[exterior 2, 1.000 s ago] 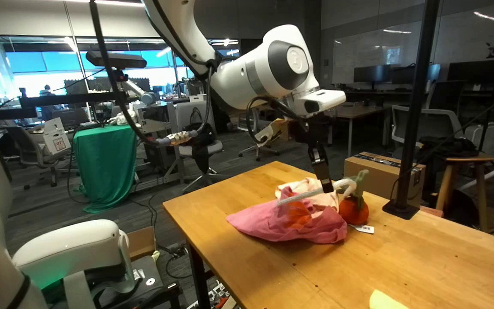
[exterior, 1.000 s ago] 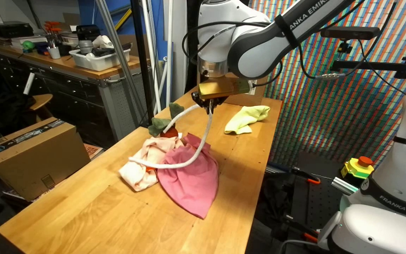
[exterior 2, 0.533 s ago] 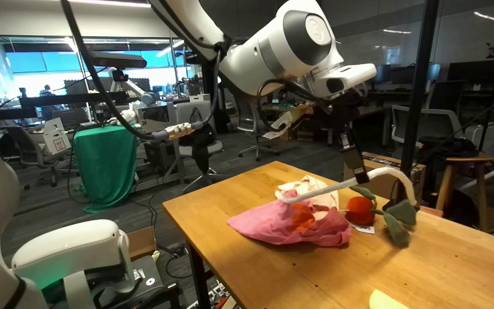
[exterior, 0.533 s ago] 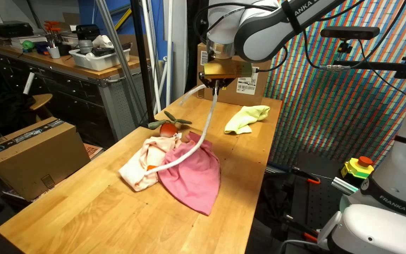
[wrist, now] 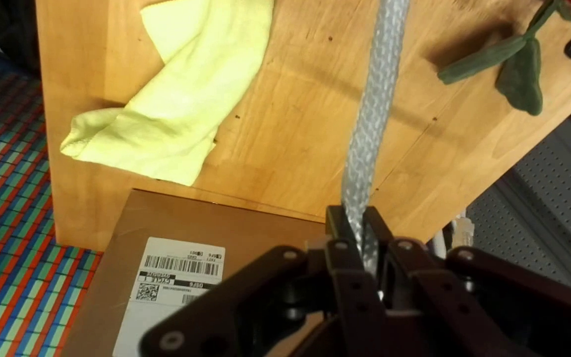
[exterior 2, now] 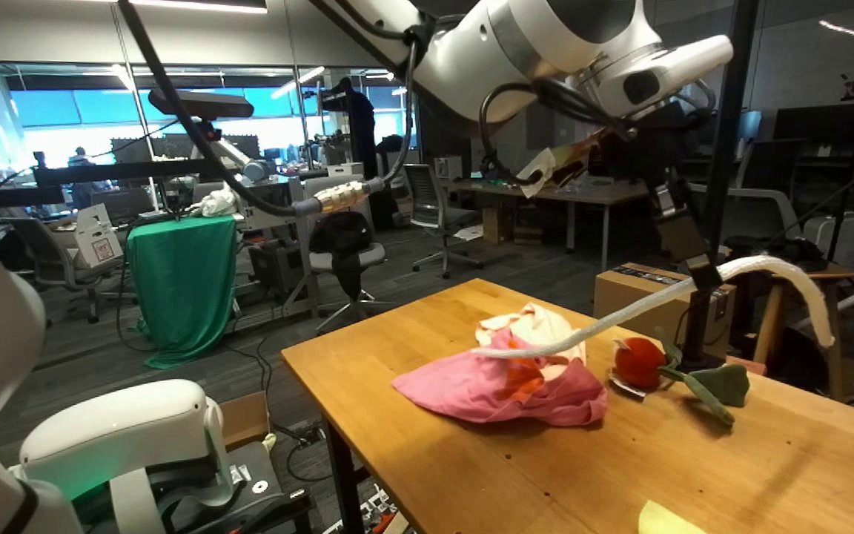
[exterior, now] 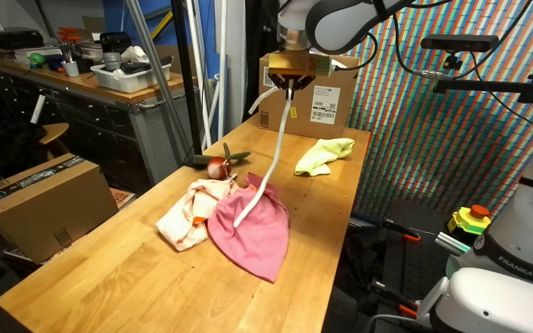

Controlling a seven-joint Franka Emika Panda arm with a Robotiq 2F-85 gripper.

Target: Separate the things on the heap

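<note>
White cord (exterior: 274,162): has risen and travelled toward the cardboard box (exterior: 302,99) since the earlier frame; its long end is now at the pink cloth (exterior: 252,236), and whether it touches cannot be told.
Red ball (exterior 2: 638,363): has tipped, its green leaves (exterior 2: 720,386) now splayed outward; it rests on the desk (exterior: 109,286), just beside the cloths.
Reason for the lift: probably to draw the trailing end clear of the heap (exterior 2: 497,389) without dragging cloth along.
Heap: pink cloth and cream cloth (exterior: 178,217) lie bunched together, presumably awaiting separation.
Yellow-green cloth (exterior: 322,157): alone near the box, well apart from the heap, which suits a thing already sorted.
Gripper (wrist: 355,215): nearly closed, parted only by the white cord's thickness; it pinches the cord off-centre, a short end arching beyond.
</note>
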